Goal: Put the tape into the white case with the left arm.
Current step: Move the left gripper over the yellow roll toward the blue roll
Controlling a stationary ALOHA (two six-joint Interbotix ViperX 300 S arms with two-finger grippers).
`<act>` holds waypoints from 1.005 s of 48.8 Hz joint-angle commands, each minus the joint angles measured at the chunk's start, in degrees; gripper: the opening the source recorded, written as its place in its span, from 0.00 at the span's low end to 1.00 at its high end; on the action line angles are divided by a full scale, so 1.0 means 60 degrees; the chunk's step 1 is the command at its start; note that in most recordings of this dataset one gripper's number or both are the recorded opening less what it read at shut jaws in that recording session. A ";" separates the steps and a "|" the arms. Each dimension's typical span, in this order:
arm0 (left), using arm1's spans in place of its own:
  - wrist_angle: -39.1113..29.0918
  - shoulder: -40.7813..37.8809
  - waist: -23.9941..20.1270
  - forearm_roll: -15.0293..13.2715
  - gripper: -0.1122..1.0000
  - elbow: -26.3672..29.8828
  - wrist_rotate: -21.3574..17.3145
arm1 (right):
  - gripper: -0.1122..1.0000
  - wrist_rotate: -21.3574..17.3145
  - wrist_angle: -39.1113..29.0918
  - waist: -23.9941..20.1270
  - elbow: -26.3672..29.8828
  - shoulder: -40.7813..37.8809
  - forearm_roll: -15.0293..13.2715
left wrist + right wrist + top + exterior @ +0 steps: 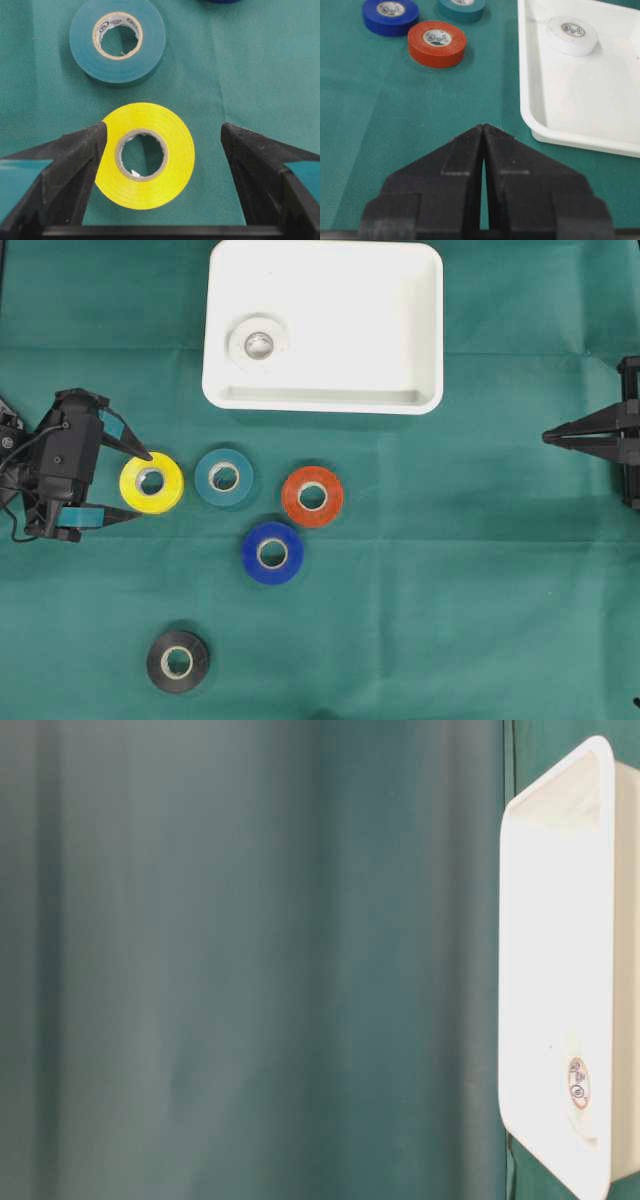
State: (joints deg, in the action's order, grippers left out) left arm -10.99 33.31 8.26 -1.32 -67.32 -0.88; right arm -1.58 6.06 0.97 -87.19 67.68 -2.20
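Left gripper (pixel 162 150): jaws spread wide, straddling yellow tape (pixel 145 155), nothing grasped. Tape flat on cloth (pixel 450 590) near its left edge, well short of case (pixel 420 400). Likely light, stiff, smooth; clamp across outer rim.

cut off: shallow white plastic case (pixel 560 970) by table-level right edge | round blue tape roll (pixel 222 1) by left-wrist top edge | teal tape roll (pixel 462 8) by right-wrist top edge | blurred: table-level green backdrop (pixel 250 960)
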 commanded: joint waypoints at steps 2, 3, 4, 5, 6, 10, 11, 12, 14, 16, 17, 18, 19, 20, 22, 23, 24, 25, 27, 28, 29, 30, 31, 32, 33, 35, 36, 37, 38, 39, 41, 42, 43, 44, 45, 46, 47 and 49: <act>0.0103 -0.0088 0.0029 0.0000 0.91 0.0220 -0.0015 | 0.01 -0.0015 0.0044 0.0015 0.0103 -0.0088 0.0000; 0.0103 -0.0117 0.0029 0.0000 0.91 0.0234 -0.0015 | 0.01 -0.0015 0.0044 0.0015 0.0088 -0.0088 -0.0015; 0.0103 -0.0132 0.0029 0.0000 0.91 0.0249 -0.0015 | 0.01 -0.0015 0.0044 0.0015 0.0103 -0.0088 -0.0015; 0.0103 -0.0146 0.0029 0.0000 0.91 0.0249 -0.0015 | 0.01 -0.0015 0.0044 0.0015 0.0088 -0.0088 -0.0015; 0.0103 -0.0161 0.0029 0.0000 0.91 0.0264 -0.0015 | 0.01 -0.0015 0.0059 0.0015 0.0088 -0.0088 -0.0015; 0.0103 -0.0205 0.0029 0.0000 0.91 0.0234 -0.0015 | 0.01 -0.0015 0.0044 0.0015 0.0103 -0.0088 -0.0015; 0.0103 -0.0190 0.0029 0.0000 0.91 0.0234 -0.0015 | 0.01 -0.0015 0.0044 0.0015 0.0088 -0.0088 -0.0015; 0.0103 -0.0190 0.0029 0.0000 0.91 0.0220 -0.0015 | 0.01 -0.0015 0.0044 0.0015 0.0088 -0.0088 -0.0015; 0.0103 -0.0176 0.0029 0.0000 0.91 0.0205 -0.0015 | 0.01 -0.0015 0.0044 0.0015 0.0103 -0.0088 -0.0015; 0.0103 -0.0190 0.0029 0.0000 0.91 0.0220 -0.0015 | 0.01 -0.0015 0.0044 0.0015 0.0103 -0.0088 0.0000; 0.0103 -0.0190 0.0029 0.0000 0.91 0.0234 -0.0015 | 0.01 -0.0015 0.0059 0.0015 0.0103 -0.0088 0.0000; 0.0103 -0.0205 0.0029 0.0000 0.91 0.0249 -0.0015 | 0.01 -0.0015 0.0044 0.0015 0.0103 -0.0088 -0.0015; 0.0103 -0.0205 0.0029 0.0000 0.91 0.0264 -0.0015 | 0.01 -0.0015 0.0044 0.0015 0.0103 -0.0088 0.0000; 0.0103 -0.0220 0.0029 0.0000 0.91 0.0278 -0.0015 | 0.01 -0.0015 0.0059 0.0015 0.0103 -0.0088 -0.0015; 0.0117 -0.0249 0.0029 0.0000 0.91 0.0337 -0.0015 | 0.01 -0.0015 0.0044 0.0015 0.0103 -0.0088 0.0000; 0.0117 -0.0264 0.0029 0.0000 0.91 0.0366 -0.0015 | 0.01 -0.0015 0.0044 0.0015 0.0103 -0.0088 0.0000; 0.0103 -0.0293 0.0029 0.0000 0.91 0.0396 -0.0015 | 0.01 -0.0015 0.0059 0.0015 0.0103 -0.0088 0.0000; 0.0103 -0.0322 0.0029 0.0000 0.91 0.0439 -0.0015 | 0.01 -0.0015 0.0044 0.0015 0.0103 -0.0088 -0.0015; 0.0117 -0.0410 0.0029 0.0000 0.91 0.0527 -0.0015 | 0.01 -0.0015 0.0059 0.0015 0.0103 -0.0088 -0.0015; 0.0103 -0.0469 0.0029 0.0000 0.91 0.0571 -0.0015 | 0.01 -0.0015 0.0059 0.0015 0.0103 -0.0088 0.0000; 0.0117 -0.0527 0.0029 0.0000 0.91 0.0630 -0.0015 | 0.01 -0.0015 0.0059 0.0015 0.0103 -0.0088 -0.0015; 0.0117 -0.0586 0.0029 0.0000 0.91 0.0688 -0.0015 | 0.01 -0.0015 0.0059 0.0015 0.0103 -0.0088 0.0000; 0.0117 -0.0659 0.0029 0.0000 0.91 0.0747 -0.0015 | 0.01 -0.0015 0.0059 0.0015 0.0103 -0.0088 0.0000; 0.0117 -0.0732 0.0029 0.0000 0.91 0.0806 -0.0015 | 0.01 -0.0015 0.0059 0.0015 0.0103 -0.0088 0.0000; 0.0103 -0.0864 0.0029 0.0000 0.91 0.0908 -0.0015 | 0.01 -0.0015 0.0059 0.0015 0.0103 -0.0088 -0.0015; 0.0117 -0.1040 0.0029 0.0000 0.91 0.1040 -0.0015 | 0.01 -0.0015 0.0059 0.0015 0.0103 -0.0103 0.0000; 0.0117 -0.1157 0.0029 0.0000 0.91 0.1113 -0.0015 | 0.01 -0.0015 0.0059 0.0015 0.0103 -0.0088 -0.0015; 0.0117 -0.1245 0.0029 0.0000 0.91 0.1201 -0.0015 | 0.01 -0.0015 0.0059 0.0015 0.0103 -0.0088 0.0000; 0.0117 -0.1348 0.0029 0.0000 0.91 0.1274 -0.0015 | 0.01 -0.0015 0.0059 0.0015 0.0103 -0.0088 0.0000; 0.0103 -0.1436 0.0029 0.0000 0.91 0.1348 -0.0015 | 0.01 -0.0015 0.0059 0.0015 0.0103 -0.0088 -0.0015; 0.0117 -0.1655 0.0029 0.0000 0.91 0.1509 -0.0015 | 0.01 -0.0015 0.0073 0.0015 0.0103 -0.0088 0.0000; 0.0117 -0.1758 0.0015 0.0000 0.91 0.1582 -0.0015 | 0.01 -0.0015 0.0073 0.0015 0.0103 -0.0088 -0.0015; 0.0117 -0.1860 0.0029 0.0000 0.91 0.1685 -0.0015 | 0.01 -0.0015 0.0059 0.0015 0.0103 -0.0088 0.0000; 0.0117 -0.1963 0.0029 0.0000 0.91 0.1758 -0.0015 | 0.01 -0.0015 0.0073 0.0015 0.0103 -0.0088 0.0000; 0.0117 -0.2065 0.0029 0.0000 0.91 0.1846 -0.0015 | 0.01 -0.0015 0.0073 0.0015 0.0103 -0.0088 -0.0015; 0.0103 -0.2168 0.0029 0.0000 0.91 0.1934 0.0000 | 0.01 -0.0015 0.0073 0.0015 0.0088 -0.0088 -0.0015; 0.0117 -0.2271 0.0029 0.0000 0.91 0.2021 0.0000 | 0.01 -0.0015 0.0073 0.0015 0.0103 -0.0088 -0.0015; 0.0117 -0.2446 0.0029 -0.0015 0.91 0.2168 0.0015 | 0.01 -0.0015 0.0073 0.0015 0.0088 -0.0088 -0.0015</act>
State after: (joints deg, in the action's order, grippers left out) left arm -10.81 20.04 8.26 -1.41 -57.04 -0.79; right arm -1.58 6.06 0.97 -87.19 67.68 -2.20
